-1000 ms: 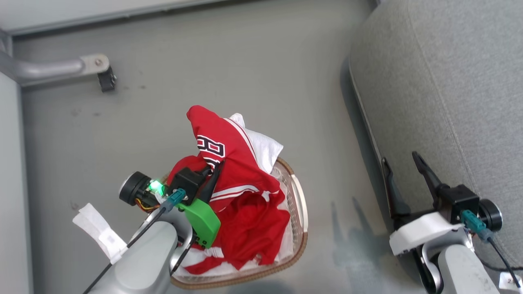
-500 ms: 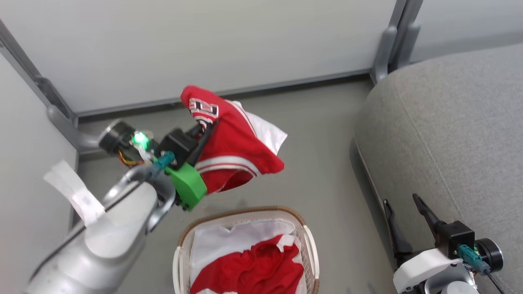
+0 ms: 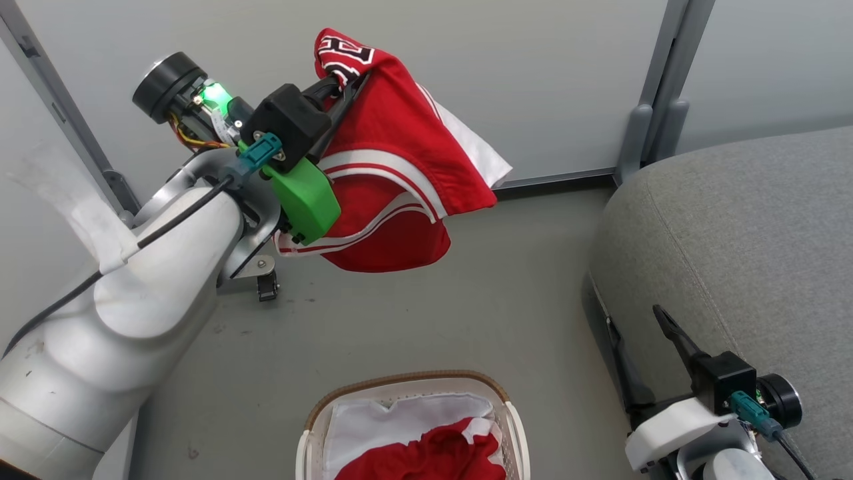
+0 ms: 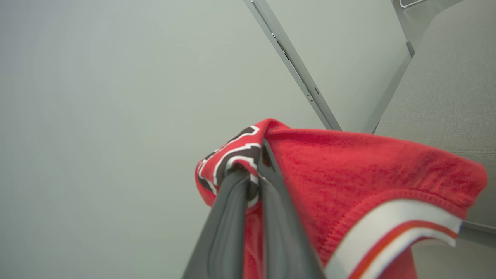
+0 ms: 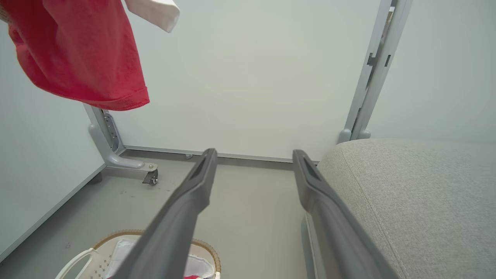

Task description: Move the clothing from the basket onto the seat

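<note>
Upper left, your left gripper (image 3: 352,79) pinches the clothing (image 3: 400,167) high, likely to clear the basket (image 3: 408,381); lower right, your right gripper (image 3: 633,319) gapes empty.

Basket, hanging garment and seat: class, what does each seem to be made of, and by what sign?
Basket: probably white plastic, its wall perforated; brown rim looks woven. Garment: red knit-looking fabric, finely textured, sewn white stripe trim. Seat: grey matte upholstery cloth, visible weave and stitched seam.

Illumination: bright, even, diffuse.
Shadows: soft; darkest on the floor (image 3: 400,313) along the seat (image 3: 733,220) edge.
Focus: left gripper (image 4: 252,164) blurred toward the lens.
Glare: green lamp (image 3: 214,97) blooms slightly.
</note>
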Robot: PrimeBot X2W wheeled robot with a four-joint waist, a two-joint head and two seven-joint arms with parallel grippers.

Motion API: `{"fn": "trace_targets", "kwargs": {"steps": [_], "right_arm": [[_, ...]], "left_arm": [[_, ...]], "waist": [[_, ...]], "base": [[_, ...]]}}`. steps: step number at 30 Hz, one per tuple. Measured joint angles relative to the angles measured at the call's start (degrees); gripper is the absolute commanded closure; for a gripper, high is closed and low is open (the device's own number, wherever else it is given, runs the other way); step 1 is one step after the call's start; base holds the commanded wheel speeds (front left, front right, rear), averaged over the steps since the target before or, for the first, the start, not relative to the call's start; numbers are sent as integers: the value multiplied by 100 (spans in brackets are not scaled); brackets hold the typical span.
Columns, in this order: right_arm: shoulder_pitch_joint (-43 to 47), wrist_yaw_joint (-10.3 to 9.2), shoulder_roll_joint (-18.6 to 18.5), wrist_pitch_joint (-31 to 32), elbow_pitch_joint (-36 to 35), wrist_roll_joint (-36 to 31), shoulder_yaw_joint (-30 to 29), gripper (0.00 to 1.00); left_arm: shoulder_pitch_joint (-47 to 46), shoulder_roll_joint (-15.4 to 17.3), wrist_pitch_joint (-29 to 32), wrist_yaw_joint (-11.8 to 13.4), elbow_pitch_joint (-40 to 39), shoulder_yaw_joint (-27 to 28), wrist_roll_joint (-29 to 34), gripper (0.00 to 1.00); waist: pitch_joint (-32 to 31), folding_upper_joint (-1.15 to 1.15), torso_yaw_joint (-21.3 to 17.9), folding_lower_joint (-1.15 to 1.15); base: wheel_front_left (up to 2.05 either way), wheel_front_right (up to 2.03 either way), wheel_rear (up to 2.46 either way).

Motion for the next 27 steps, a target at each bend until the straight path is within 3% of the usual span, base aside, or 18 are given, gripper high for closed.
{"fn": "trace_targets", "kwargs": {"steps": [7, 14, 27], "right_arm": [[-271, 0, -1, 0, -281, 118, 568, 0], [-898, 1, 1, 0, -286, -187, 1129, 0], [-1827, 1, 1, 0, -215, -276, 1484, 0]], "left_arm": [[-164, -85, 31, 0, -10, -202, -149, 100], [-258, -203, 23, -1, -48, -356, -219, 100], [-325, -365, -15, -1, -102, -632, -331, 100]], "waist": [[-39, 0, 6, 0], [-52, 0, 52, 0], [-58, 0, 243, 0]], "base": [[0, 0, 0], [0, 0, 0], [0, 0, 0]]}}
